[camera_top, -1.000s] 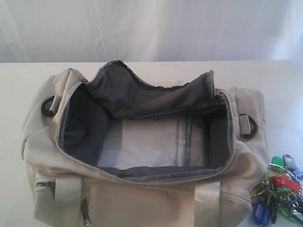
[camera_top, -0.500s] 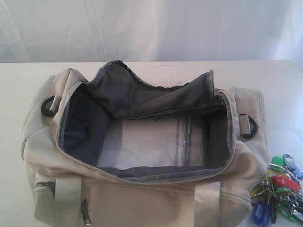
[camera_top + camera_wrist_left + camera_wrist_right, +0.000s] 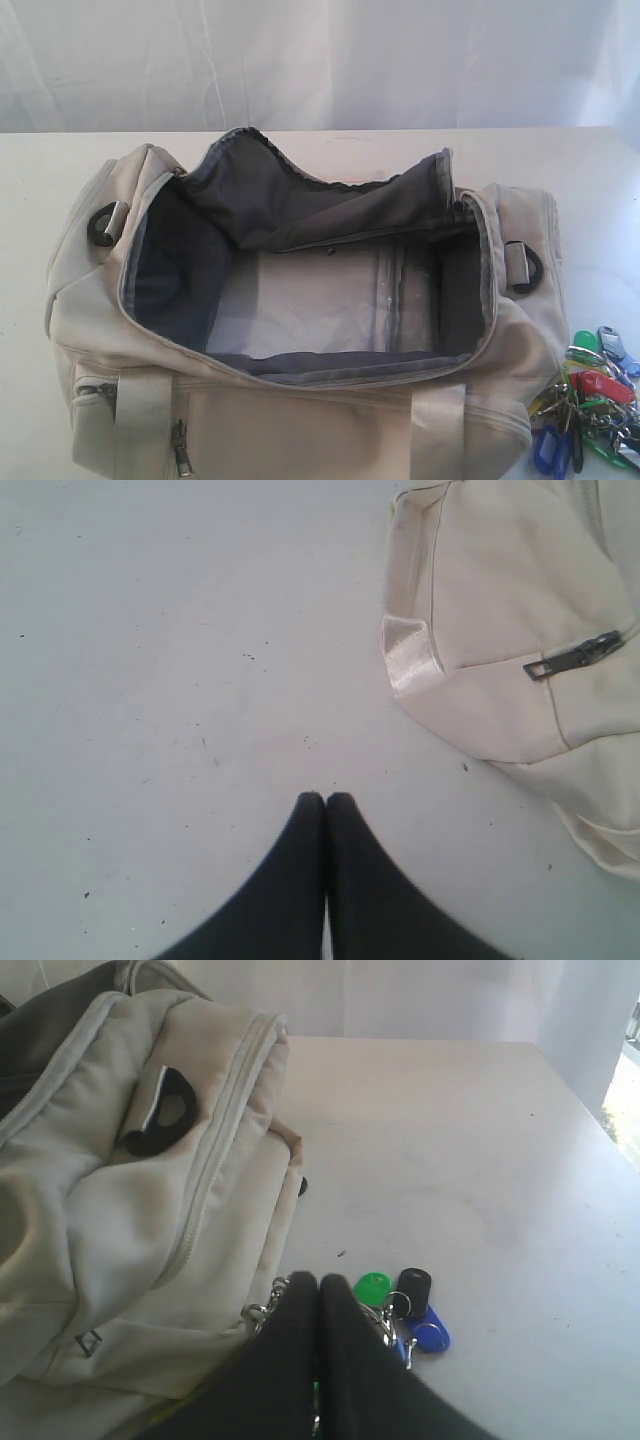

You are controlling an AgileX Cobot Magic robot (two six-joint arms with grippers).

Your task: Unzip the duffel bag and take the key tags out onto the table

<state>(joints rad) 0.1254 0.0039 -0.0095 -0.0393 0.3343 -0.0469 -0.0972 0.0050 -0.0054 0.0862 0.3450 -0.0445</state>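
The beige duffel bag (image 3: 300, 425) lies on the white table (image 3: 600, 190) with its top unzipped and gaping, showing dark grey lining and an empty floor. The key tags (image 3: 592, 398) lie in a bunch on the table beside the bag's right end. My right gripper (image 3: 318, 1278) is shut with nothing between its fingers, hovering over the key tags (image 3: 420, 1312) next to the bag's end (image 3: 120, 1210). My left gripper (image 3: 325, 798) is shut and empty above bare table (image 3: 150, 680), a little off the bag's corner (image 3: 510, 600). Neither arm shows in the exterior view.
A white curtain (image 3: 320, 60) hangs behind the table. Black D-rings (image 3: 103, 224) sit at the bag's ends. A closed side zipper pull (image 3: 570, 657) shows on the bag. The table's right edge (image 3: 590, 1110) runs well away from the key tags.
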